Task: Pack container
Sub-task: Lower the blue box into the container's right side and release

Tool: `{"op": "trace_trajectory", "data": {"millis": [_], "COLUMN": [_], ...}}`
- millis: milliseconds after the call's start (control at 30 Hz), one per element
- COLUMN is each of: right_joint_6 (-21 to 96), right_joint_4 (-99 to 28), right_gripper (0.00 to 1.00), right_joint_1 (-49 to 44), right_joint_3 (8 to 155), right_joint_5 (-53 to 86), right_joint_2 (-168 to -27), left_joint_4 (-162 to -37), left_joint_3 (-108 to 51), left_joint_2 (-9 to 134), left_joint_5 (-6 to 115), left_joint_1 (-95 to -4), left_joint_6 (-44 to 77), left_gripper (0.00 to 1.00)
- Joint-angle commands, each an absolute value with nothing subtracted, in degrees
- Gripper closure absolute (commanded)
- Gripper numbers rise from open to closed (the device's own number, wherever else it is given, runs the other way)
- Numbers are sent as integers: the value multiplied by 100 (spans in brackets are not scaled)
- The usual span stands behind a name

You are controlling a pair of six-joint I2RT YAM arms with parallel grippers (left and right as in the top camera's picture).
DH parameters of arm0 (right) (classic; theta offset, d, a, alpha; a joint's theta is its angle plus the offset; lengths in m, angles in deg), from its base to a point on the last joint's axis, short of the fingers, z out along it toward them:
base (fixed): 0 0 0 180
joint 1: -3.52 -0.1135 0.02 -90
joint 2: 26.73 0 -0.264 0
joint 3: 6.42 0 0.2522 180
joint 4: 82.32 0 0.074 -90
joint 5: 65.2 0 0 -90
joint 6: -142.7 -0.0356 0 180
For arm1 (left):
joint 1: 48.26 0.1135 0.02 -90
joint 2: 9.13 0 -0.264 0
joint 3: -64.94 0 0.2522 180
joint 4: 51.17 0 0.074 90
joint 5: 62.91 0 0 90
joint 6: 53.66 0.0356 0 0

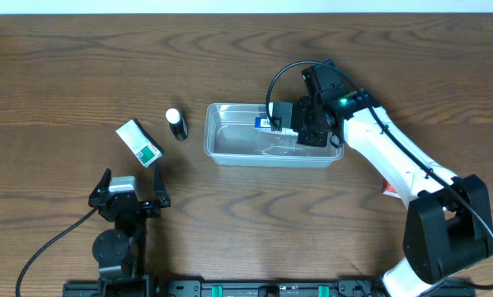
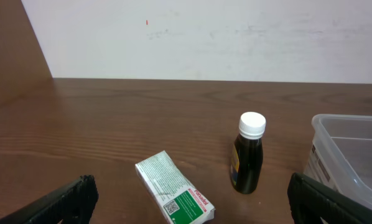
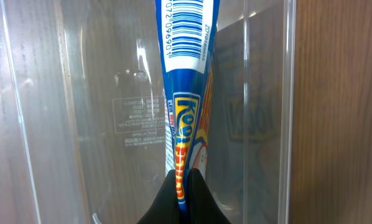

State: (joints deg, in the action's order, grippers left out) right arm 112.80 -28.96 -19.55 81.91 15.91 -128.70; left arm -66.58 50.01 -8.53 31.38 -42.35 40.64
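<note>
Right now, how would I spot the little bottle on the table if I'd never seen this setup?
Find the clear plastic container in the middle of the wooden table. Just off its left end stands a small dark bottle, upright. Its white cap and round body set it apart from the flat green-and-white box lying further left.

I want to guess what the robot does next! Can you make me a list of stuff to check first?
1. Right jaws pinch the blue-and-white package firmly: ok.
2. Package hangs inside the clear container walls: ok.
3. Package bottom touches the container floor: cannot tell.
4. Left jaws are open and away from the container: ok.
5. Green-and-white box and white-capped dark bottle are packed: not ok, both lie outside it.
</note>
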Motion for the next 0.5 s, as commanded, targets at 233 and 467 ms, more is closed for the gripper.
{"op": "trace_trajectory", "data": {"millis": [233,467], "right_joint_6": [11428,11404], "right_joint_4": [-3047,-3062], "right_gripper": [99,35], "right_joint_1": [-1697,-1678], "right_joint_3": [8228,8228], "right_joint_5": [1491,1491], "right_joint_2": [-13141,-13159], "left_joint_4": [-6855,-6855], "left_joint_3": [5095,5095], "left_joint_2": [-883,-883], "left_joint_5": [3204,3201], "left_joint_1": [-4207,-4207], "left_joint_6": [4013,4013], "left_gripper": [2,2]}}
